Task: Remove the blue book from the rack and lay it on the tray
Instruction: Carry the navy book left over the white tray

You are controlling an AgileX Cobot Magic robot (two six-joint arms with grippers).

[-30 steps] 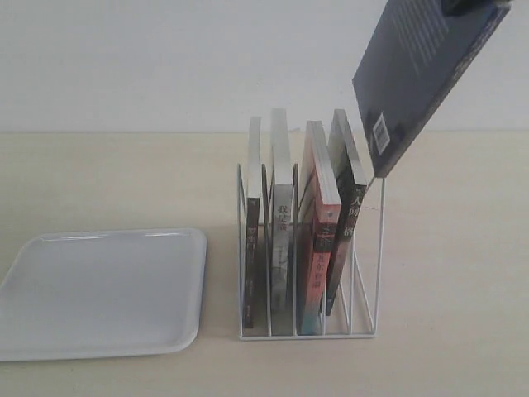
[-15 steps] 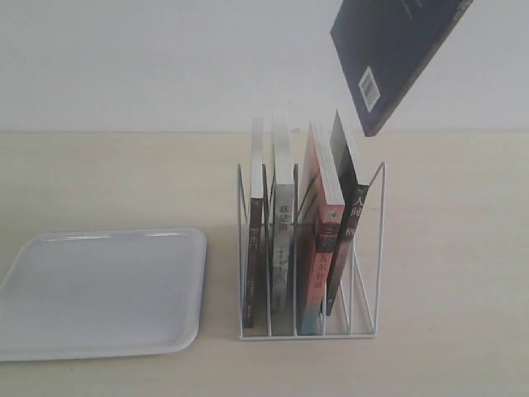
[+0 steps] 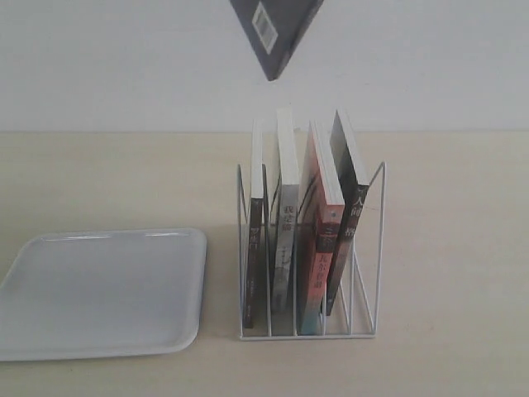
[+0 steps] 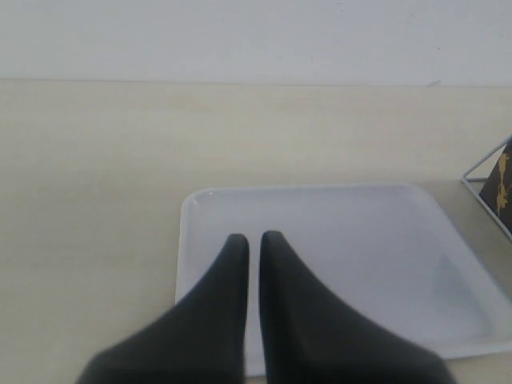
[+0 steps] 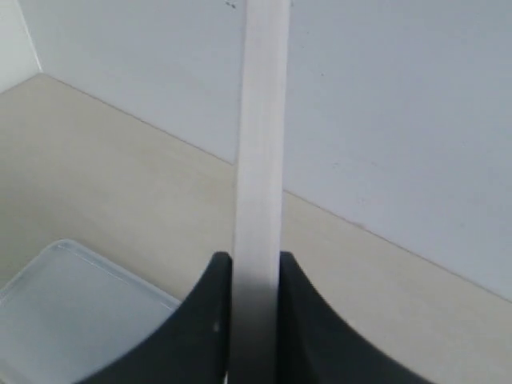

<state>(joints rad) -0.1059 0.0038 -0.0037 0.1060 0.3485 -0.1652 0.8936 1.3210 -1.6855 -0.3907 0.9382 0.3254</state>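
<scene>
Exterior view: blue book [image 3: 275, 37], corner down, high above the rack [image 3: 378, 240] and well apart from the tray [image 3: 99, 289], clamped edge-on in the right gripper [image 5: 254, 268], presumably for carrying across; left gripper [image 4: 252, 244] nearly closed, empty, above the tray.

The tray [image 3: 99, 289] lay flat on the left of the table [image 3: 463, 248] with its whole surface open from above, and a strip of bare table separated its right rim from the rack [image 3: 380, 248]. The rack stood at mid-table as the one obstruction, with four upright books [image 3: 285, 165] rising above its wires. The blue book [image 3: 285, 33], clamped in the right hand [image 5: 254, 260], hung well clear above those book tops, with open air between it and the tray.
</scene>
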